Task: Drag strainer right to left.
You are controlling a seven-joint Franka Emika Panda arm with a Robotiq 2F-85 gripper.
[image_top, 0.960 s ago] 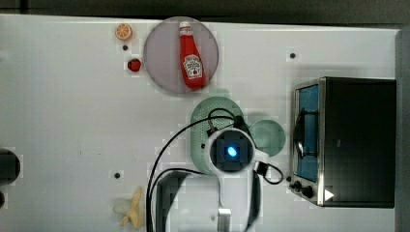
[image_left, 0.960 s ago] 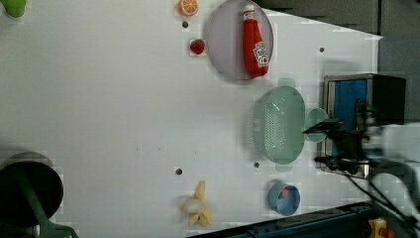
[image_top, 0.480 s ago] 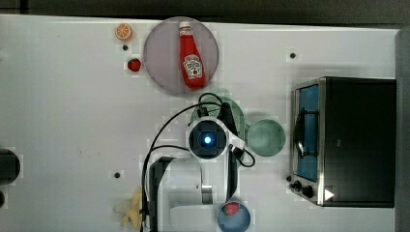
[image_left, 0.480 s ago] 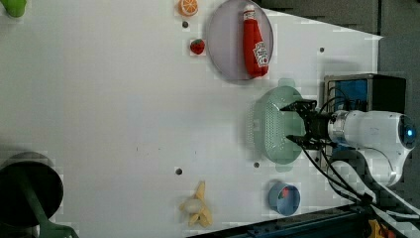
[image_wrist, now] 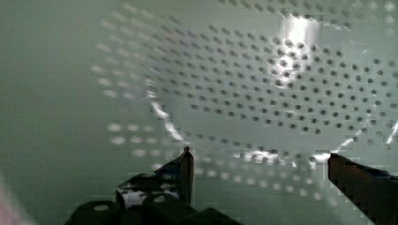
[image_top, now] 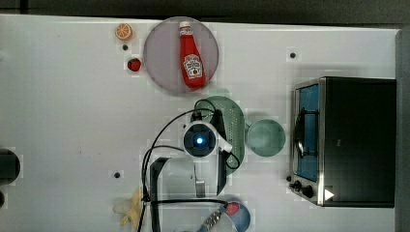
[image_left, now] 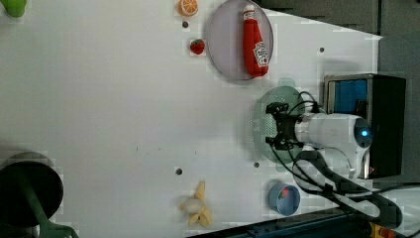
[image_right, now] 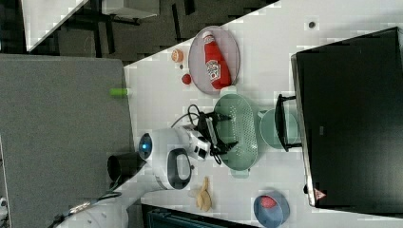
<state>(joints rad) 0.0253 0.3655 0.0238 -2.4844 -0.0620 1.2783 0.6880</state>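
Note:
The strainer (image_top: 231,121) is a pale mint-green oval colander with a dotted bottom, lying between the grey plate and the oven. My gripper (image_top: 199,140) hangs over the half of it on the top view's left and hides that half. In the left view the gripper (image_left: 271,125) reaches down into the strainer (image_left: 261,144). The right view has the gripper (image_right: 227,130) inside the strainer (image_right: 240,128) too. In the wrist view the gripper (image_wrist: 260,159) is open, its fingertips (image_wrist: 187,159) spread just above the perforated floor (image_wrist: 263,89) and holding nothing.
A round green cup (image_top: 265,137) sits beside the strainer, toward the black toaster oven (image_top: 348,140). The grey plate (image_top: 162,58) carries a ketchup bottle (image_top: 191,55). Also on the white table are an orange slice (image_top: 124,32), a strawberry (image_top: 134,64), a banana (image_top: 130,208) and a blue bowl (image_top: 239,215).
My arm has swung a little toward the top view's left, over the strainer, and come down into it. The strainer has stayed in place.

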